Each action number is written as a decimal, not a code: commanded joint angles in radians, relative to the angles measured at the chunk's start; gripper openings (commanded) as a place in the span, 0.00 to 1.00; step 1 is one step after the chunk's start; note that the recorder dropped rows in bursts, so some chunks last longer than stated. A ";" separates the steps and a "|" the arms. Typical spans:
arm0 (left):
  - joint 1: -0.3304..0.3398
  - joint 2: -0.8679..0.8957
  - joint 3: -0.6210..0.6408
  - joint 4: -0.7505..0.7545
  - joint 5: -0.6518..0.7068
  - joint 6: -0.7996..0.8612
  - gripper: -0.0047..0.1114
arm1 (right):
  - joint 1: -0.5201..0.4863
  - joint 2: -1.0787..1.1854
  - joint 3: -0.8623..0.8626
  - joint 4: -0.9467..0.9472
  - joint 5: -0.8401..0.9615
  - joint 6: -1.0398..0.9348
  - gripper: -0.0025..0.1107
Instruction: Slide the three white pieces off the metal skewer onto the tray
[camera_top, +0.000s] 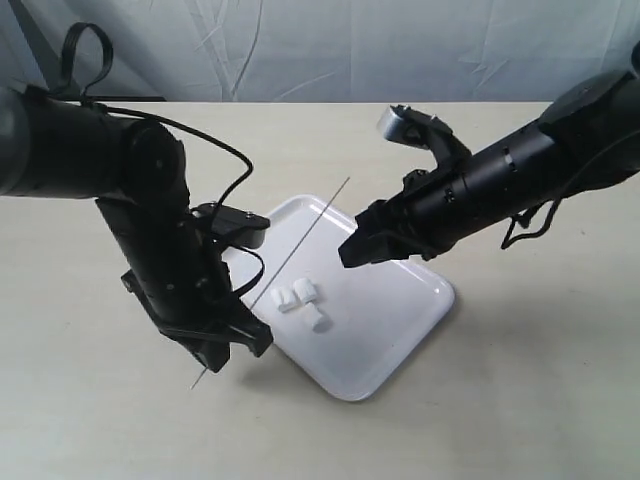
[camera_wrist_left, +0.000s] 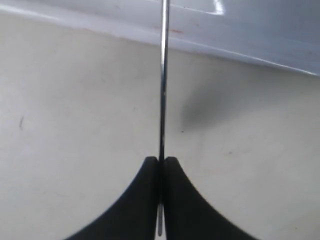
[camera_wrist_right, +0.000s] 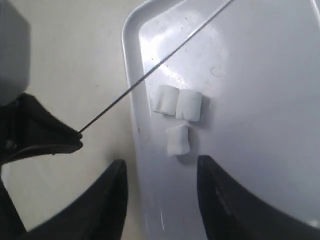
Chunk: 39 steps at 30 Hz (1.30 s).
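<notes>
- Between the pressed-together fingers (camera_wrist_left: 142, 200) of the left gripper (camera_wrist_left: 161, 162), the metal skewer (camera_wrist_left: 162, 90) is pinched close to one end. The rod runs out past the fingertips on a slant over the tray (camera_top: 400, 330) and looks bare along every stretch that shows.
- Well below the spread fingers (camera_wrist_right: 220, 200) of the right gripper (camera_wrist_right: 160, 175), which hold nothing, the three white pieces (camera_wrist_right: 177, 112) lie on the tray. Two are side by side and touching, the third is close beside them, and all are apart from the rod.
- Judged from this, the sliding looks done and what is left is a clean parting. The rod is best drawn back along its own line, not swept sideways over the pieces. The right fingers would do well to stay well above the pieces, since a brush could roll one toward the low rim.
- Hard to make out: the left wrist view cuts off the skewer's far tip, and the right wrist view cuts off its upper stretch.
- In the exterior view the left arm's own bulk hides where the fingers meet the rod; only a short stub pokes out behind them over the table (camera_top: 520, 400).
- Whether the third piece touches its neighbours cannot be told.
</notes>
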 joint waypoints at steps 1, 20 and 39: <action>0.011 0.060 -0.037 0.039 0.051 -0.009 0.04 | -0.006 -0.105 0.003 -0.126 0.013 0.034 0.40; 0.018 0.092 -0.051 0.060 0.016 0.000 0.28 | -0.006 -0.210 0.003 -0.168 -0.008 0.075 0.52; 0.018 -0.101 -0.125 0.262 0.316 -0.033 0.29 | -0.006 -0.244 0.003 -0.256 0.163 0.117 0.52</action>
